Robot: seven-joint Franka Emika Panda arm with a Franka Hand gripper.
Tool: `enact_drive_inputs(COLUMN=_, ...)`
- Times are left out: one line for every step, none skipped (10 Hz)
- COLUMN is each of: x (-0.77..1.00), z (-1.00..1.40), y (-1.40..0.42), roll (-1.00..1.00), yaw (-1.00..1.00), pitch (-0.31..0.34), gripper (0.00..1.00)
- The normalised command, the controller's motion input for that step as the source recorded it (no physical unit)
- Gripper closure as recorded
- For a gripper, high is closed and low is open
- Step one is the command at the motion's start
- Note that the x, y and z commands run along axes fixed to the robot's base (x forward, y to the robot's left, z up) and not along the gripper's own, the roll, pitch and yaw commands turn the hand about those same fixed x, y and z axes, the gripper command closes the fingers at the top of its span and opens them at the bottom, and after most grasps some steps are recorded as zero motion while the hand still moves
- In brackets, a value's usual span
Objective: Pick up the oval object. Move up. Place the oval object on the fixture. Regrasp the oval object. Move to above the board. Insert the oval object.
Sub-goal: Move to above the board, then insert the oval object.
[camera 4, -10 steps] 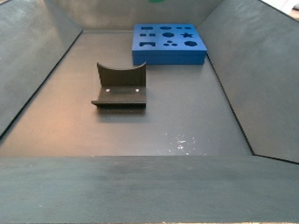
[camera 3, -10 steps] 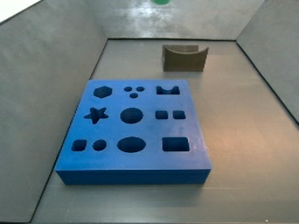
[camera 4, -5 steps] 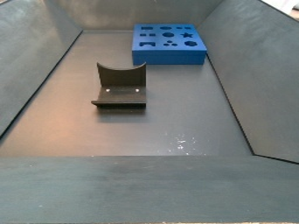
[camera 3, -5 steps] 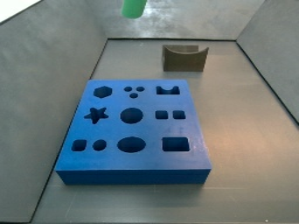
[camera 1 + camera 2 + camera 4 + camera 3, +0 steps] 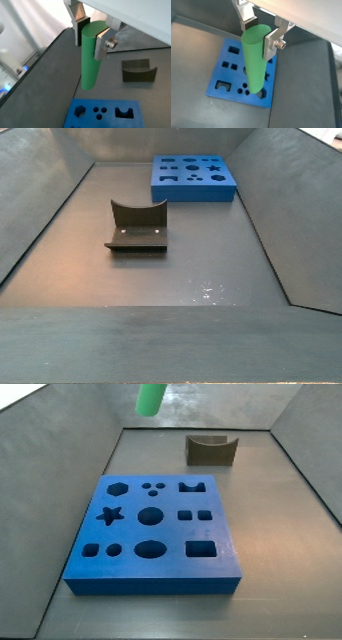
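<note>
My pincer (image 5: 93,31) is clamped on the upper end of the oval object (image 5: 89,57), its silver plates pressing the flat sides in both wrist views, and the rod hangs at a tilt, high above the floor. The rod looks rigid and smooth, so I judge it light but slick; a hold near the top leaves the long lower end free to lead into a hole, though it could swing if bumped. In a side view only its green tip (image 5: 151,398) shows at the frame's upper edge, well above the board (image 5: 155,534). The fixture (image 5: 211,450) stands apart near the far wall. The grey walls slope in on each side, yet the air over the board is open.
</note>
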Motion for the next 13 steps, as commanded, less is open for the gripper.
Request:
enact_drive_inputs(x=-0.11, z=0.0, y=0.03, roll=-0.31, yaw=1.0, pitch=-0.43, gripper=1.0)
enact_drive_inputs(x=-0.1, z=-0.01, y=0.03, roll=-0.29, yaw=1.0, pitch=-0.488, gripper=1.0)
enact_drive_inputs(x=-0.09, z=-0.01, y=0.03, roll=-0.26, yaw=1.0, pitch=-0.536, gripper=1.0)
enact_drive_inputs(x=-0.08, z=-0.01, y=0.02, roll=-0.22, yaw=1.0, pitch=-0.607, gripper=1.0)
enact_drive_inputs(x=-0.08, z=-0.01, y=0.02, roll=-0.2, yaw=1.0, pitch=-0.636, gripper=1.0)
enact_drive_inputs(x=-0.07, z=-0.01, y=0.02, roll=-0.13, yaw=0.84, pitch=-0.603, gripper=1.0)
enact_drive_inputs(x=-0.07, z=-0.01, y=0.02, roll=-0.09, yaw=0.58, pitch=-0.467, gripper=1.0)
enact_drive_inputs(x=-0.06, z=0.0, y=0.02, roll=-0.04, yaw=0.29, pitch=-0.287, gripper=1.0)
enact_drive_inputs(x=0.0, z=-0.05, y=-0.03, roll=0.0, yaw=0.0, pitch=-0.004, gripper=1.0)
enact_drive_inputs(x=0.06, z=-0.18, y=-0.21, roll=-0.03, yaw=0.0, pitch=-0.06, gripper=1.0)
enact_drive_inputs(x=0.04, z=-0.21, y=-0.34, roll=-0.03, yaw=0.0, pitch=-0.146, gripper=1.0)
enact_drive_inputs(x=0.0, z=-0.24, y=-0.44, roll=-0.08, yaw=-0.2, pitch=-0.21, gripper=1.0)
enact_drive_inputs(x=0.0, z=-0.32, y=-0.42, roll=-0.12, yaw=-0.41, pitch=-0.243, gripper=1.0)
